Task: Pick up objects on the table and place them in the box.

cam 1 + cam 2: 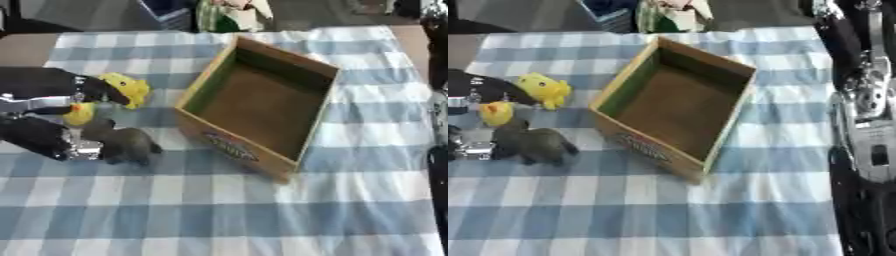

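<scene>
— Fingers of the left hand (66, 142)?
— Open above a dark grey toy (129, 145) on the checked counter (219, 215), yellow duck toys (127, 89) just beside.
— Box (262, 105)?
— Open, empty, just right; its label is unreadable.
— Right hand?
— Only part of it shows.

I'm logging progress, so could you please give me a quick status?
Left hand open above grey toy. Right hand partly in view. Box empty; two yellow toys beside it.
</scene>
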`<action>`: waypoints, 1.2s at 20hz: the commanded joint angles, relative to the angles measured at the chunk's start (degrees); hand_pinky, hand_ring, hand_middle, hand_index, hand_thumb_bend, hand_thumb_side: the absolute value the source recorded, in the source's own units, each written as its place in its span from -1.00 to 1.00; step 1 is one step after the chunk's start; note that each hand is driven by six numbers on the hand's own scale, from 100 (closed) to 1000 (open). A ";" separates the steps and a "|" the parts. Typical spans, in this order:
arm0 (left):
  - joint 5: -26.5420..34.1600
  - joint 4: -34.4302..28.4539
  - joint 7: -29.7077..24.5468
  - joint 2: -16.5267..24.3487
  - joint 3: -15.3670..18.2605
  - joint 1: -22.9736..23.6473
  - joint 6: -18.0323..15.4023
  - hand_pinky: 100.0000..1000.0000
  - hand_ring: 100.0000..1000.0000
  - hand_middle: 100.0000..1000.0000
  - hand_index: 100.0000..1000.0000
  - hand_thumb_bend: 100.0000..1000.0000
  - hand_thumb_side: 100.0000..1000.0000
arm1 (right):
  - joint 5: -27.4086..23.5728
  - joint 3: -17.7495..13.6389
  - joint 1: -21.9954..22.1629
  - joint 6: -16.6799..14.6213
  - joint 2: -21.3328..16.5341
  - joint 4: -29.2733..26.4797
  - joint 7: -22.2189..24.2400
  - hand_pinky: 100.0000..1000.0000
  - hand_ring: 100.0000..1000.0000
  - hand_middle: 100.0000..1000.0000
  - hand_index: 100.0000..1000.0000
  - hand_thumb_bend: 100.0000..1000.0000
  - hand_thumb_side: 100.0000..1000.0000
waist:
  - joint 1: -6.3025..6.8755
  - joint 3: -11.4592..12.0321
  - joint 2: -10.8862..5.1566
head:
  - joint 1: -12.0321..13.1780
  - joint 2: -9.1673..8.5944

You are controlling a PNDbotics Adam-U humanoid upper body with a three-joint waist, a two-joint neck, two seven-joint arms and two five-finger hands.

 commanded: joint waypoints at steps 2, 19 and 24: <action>-2.54 2.59 0.04 0.35 0.08 -1.60 -1.46 0.68 0.89 0.79 1.00 0.02 1.00 | -0.31 -0.09 -0.92 -0.02 -0.62 -1.05 0.35 0.36 0.18 -0.18 0.48 -1.00 -0.02 | 0.23 -0.26 -0.66 | 0.50 -0.72; -8.97 9.15 0.04 -1.14 -0.21 -3.31 -5.34 0.71 0.95 0.96 1.00 -0.03 0.84 | -1.37 -0.32 -1.31 0.59 -1.08 -0.84 0.57 0.36 0.17 -0.20 0.48 -1.00 0.05 | 0.60 -1.43 1.10 | 1.46 -1.78; -10.80 10.72 0.04 -1.82 -0.39 -3.64 -5.86 0.71 0.95 0.94 1.00 -0.01 0.85 | -1.66 -0.45 -1.57 0.65 -1.36 -0.63 0.59 0.37 0.17 -0.20 0.48 -1.00 0.05 | 0.60 -1.88 1.61 | 1.51 -2.02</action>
